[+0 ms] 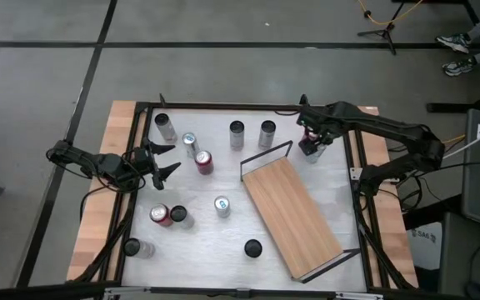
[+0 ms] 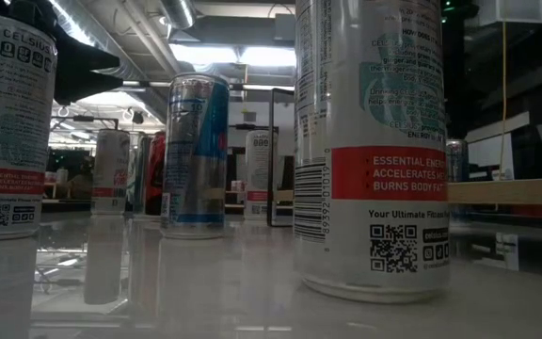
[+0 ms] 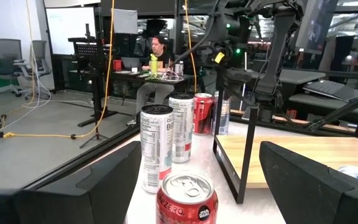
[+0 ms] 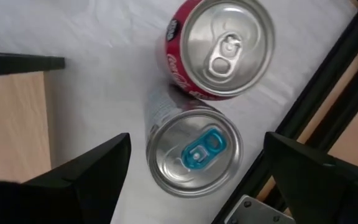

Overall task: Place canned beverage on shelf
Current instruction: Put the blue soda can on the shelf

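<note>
right gripper (image 4: 191, 180) hangs wide open over a blue-tab can (image 4: 193, 151) w/ a red can (image 4: 219, 46) touching it, abt 1 o'clock on the table. left gripper (image 1: 163, 161) also wide, at 9, faces a red zero can (image 3: 186, 199). shelf (image 1: 292, 215) bare, 4 o'clock. cans prob rigid, slick, dentable; grip mid-body. fill level unknowable.

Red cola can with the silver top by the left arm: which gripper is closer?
Left. The left gripper is open, just beside the red cola can, facing it. The right gripper hangs open over two cans past the light-wood shelf.
</note>
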`<act>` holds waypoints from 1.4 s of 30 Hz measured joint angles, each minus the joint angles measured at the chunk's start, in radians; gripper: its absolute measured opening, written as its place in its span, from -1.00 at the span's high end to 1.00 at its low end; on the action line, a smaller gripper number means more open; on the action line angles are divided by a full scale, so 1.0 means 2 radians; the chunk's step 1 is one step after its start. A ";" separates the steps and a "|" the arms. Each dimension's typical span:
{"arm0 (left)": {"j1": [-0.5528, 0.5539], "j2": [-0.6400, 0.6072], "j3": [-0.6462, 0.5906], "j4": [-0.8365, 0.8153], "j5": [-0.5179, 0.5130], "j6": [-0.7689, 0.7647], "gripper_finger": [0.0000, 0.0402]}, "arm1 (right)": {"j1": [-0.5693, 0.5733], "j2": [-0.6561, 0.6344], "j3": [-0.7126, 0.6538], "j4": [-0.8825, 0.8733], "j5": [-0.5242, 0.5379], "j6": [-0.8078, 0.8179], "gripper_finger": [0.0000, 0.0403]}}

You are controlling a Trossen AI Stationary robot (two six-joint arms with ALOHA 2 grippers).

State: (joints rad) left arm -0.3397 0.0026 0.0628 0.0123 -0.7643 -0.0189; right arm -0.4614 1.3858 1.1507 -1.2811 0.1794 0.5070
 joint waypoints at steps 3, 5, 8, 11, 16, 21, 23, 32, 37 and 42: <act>0.000 0.000 0.000 -0.001 0.000 0.000 -0.60 | 0.000 0.000 0.000 0.000 -0.005 -0.008 -0.78; 0.000 0.000 0.000 -0.001 0.000 0.000 -0.60 | 0.000 0.000 0.000 0.000 -0.006 -0.011 -0.78; 0.000 0.000 0.000 -0.001 0.000 0.000 -0.60 | -0.001 0.000 0.000 0.000 -0.005 -0.021 -0.78; 0.000 0.000 0.000 -0.001 0.000 0.000 -0.60 | -0.006 0.002 0.000 0.000 -0.007 -0.033 -0.78; 0.000 0.000 0.000 -0.001 0.000 0.000 -0.60 | -0.017 0.013 0.000 0.000 -0.008 -0.052 -0.78; 0.000 0.000 0.000 -0.002 0.000 0.000 -0.60 | -0.019 0.028 0.000 0.002 -0.014 -0.082 -0.78; 0.000 0.000 0.000 -0.002 0.000 0.000 -0.60 | -0.019 0.032 0.000 0.002 -0.021 -0.089 -0.78; 0.000 0.000 0.000 -0.002 0.000 0.000 -0.60 | -0.018 0.052 0.000 0.004 -0.025 -0.101 -0.69; 0.000 0.000 0.000 -0.002 0.000 0.000 -0.60 | -0.018 0.059 0.000 0.003 -0.025 -0.100 -0.36; 0.000 0.000 0.000 -0.002 0.000 0.000 -0.60 | -0.018 0.059 0.001 0.002 -0.022 -0.097 -0.10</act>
State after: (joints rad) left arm -0.3397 0.0026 0.0628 0.0078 -0.7647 -0.0189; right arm -0.4980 1.5028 1.1530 -1.2772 0.1347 0.3120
